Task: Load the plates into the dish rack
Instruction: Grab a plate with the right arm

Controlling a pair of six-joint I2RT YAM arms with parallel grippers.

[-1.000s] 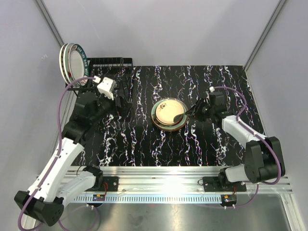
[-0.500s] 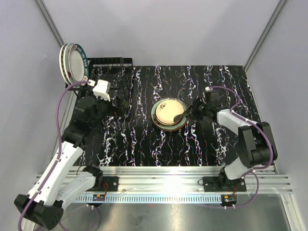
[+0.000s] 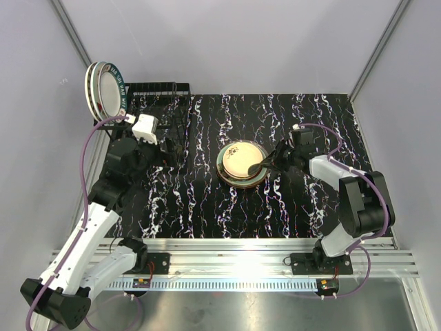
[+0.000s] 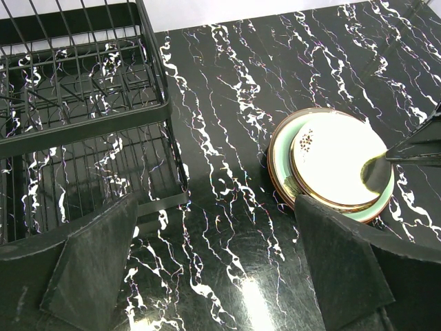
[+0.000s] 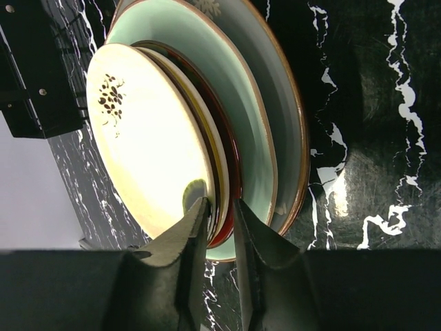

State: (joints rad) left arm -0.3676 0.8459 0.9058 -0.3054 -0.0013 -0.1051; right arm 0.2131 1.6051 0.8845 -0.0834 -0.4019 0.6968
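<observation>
A stack of plates lies flat at the mat's centre, with a cream plate bearing a dark motif on top. Under it lie yellow- and red-rimmed plates, a pale green one and a brown-rimmed one. My right gripper pinches the right rim of the top plates, one finger on the cream face and one under the red rim. The black wire dish rack stands at the far left, with teal-rimmed plates upright at its left end. My left gripper hovers open over bare mat beside the dish rack.
The black marbled mat covers the table. Grey enclosure walls stand close on both sides. A metal rail with the arm bases runs along the near edge. The right gripper's finger reaches over the plate stack in the left wrist view.
My right gripper's jaws have narrowed onto the stack's rim, and that arm's elbow swung inward. The left gripper drew back slightly toward the rack, then held still.
</observation>
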